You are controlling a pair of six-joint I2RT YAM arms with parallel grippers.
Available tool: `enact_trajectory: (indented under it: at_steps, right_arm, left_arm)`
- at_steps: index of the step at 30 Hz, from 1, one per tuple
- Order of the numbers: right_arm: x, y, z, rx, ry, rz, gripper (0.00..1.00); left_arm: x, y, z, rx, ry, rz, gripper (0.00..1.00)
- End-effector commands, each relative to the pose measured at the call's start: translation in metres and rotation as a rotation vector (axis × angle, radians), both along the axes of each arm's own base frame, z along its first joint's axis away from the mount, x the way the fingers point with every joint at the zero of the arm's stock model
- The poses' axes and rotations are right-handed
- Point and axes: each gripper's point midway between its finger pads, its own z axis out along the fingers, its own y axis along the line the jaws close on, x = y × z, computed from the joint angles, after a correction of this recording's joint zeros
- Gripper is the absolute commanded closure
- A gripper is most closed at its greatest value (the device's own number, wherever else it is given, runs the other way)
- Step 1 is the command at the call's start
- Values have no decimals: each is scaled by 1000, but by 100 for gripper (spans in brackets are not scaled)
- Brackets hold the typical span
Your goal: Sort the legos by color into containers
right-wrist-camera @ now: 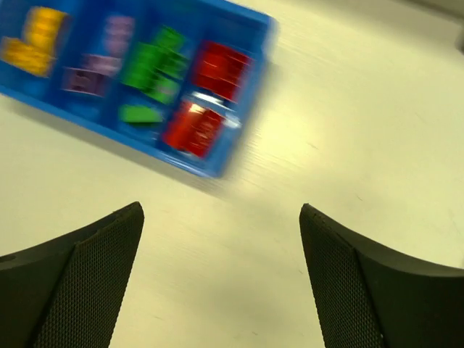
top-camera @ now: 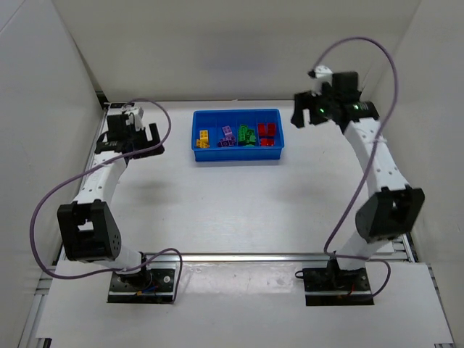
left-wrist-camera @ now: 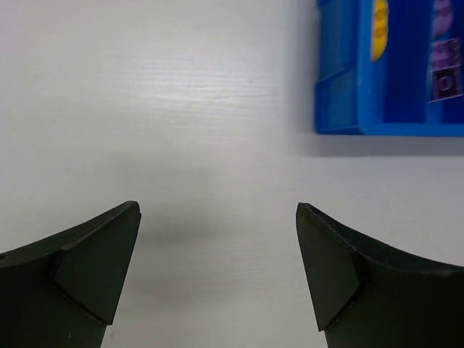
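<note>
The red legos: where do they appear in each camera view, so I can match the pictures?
Top external: red legos in the rightmost compartment of the blue tray, upper centre.
Left wrist: not in view; only yellow legos and purple legos show.
Right wrist: upper centre, blurred, rightmost compartment.
Shared landmark: the blue tray, in all three.

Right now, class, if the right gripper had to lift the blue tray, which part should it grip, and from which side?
Grip the tray's right end wall, beside the red bricks, coming down from above. That thin upright wall should fit the open right gripper; the whole tray looks too wide.
</note>
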Motion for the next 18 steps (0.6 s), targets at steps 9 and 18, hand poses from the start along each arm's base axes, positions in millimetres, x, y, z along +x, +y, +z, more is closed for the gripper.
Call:
enact_trajectory:
  at_steps: [9,18]
  right_arm:
    - [-77,-132,-108,15,112,-126,8]
    - [-85,-189,-119,74,111,-208,8]
  left_arm:
    - [-31,56,-24,103,19,107,0]
    - [-53,82,-43,162,50,180,0]
